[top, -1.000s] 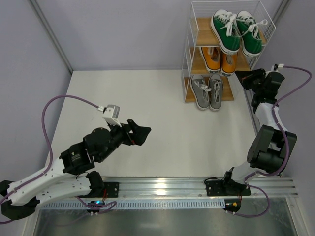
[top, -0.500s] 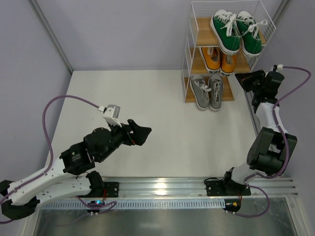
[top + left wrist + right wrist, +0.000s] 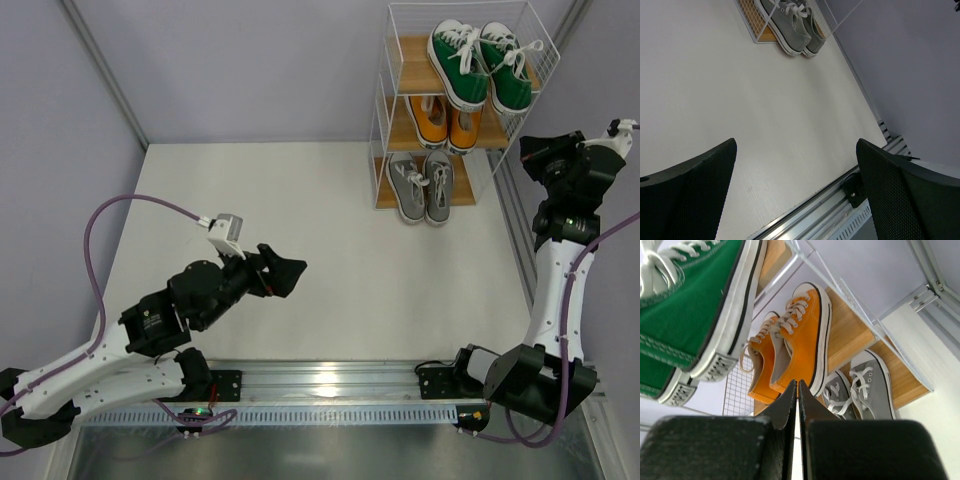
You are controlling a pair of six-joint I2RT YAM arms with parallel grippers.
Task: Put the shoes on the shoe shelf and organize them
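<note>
The white wire shoe shelf (image 3: 383,110) stands at the back right. The green pair (image 3: 478,62) is on its top board, the orange pair (image 3: 447,120) on the middle board, the grey pair (image 3: 421,185) on the bottom board. My right gripper (image 3: 528,152) is shut and empty, raised just right of the shelf; its wrist view shows the orange shoes (image 3: 795,340), green soles (image 3: 695,315) and grey shoes (image 3: 865,385). My left gripper (image 3: 285,274) is open and empty over the table's near left; the grey pair (image 3: 792,25) shows far ahead.
The aluminium rail (image 3: 400,380) with the arm bases runs along the near edge. Purple cables (image 3: 110,215) loop off both arms. Grey walls close the back and sides; a metal strip (image 3: 515,240) lines the table's right edge.
My right arm has lifted and pulled back to the right, away from the shelf's side. The left arm and the shoes have not moved.
</note>
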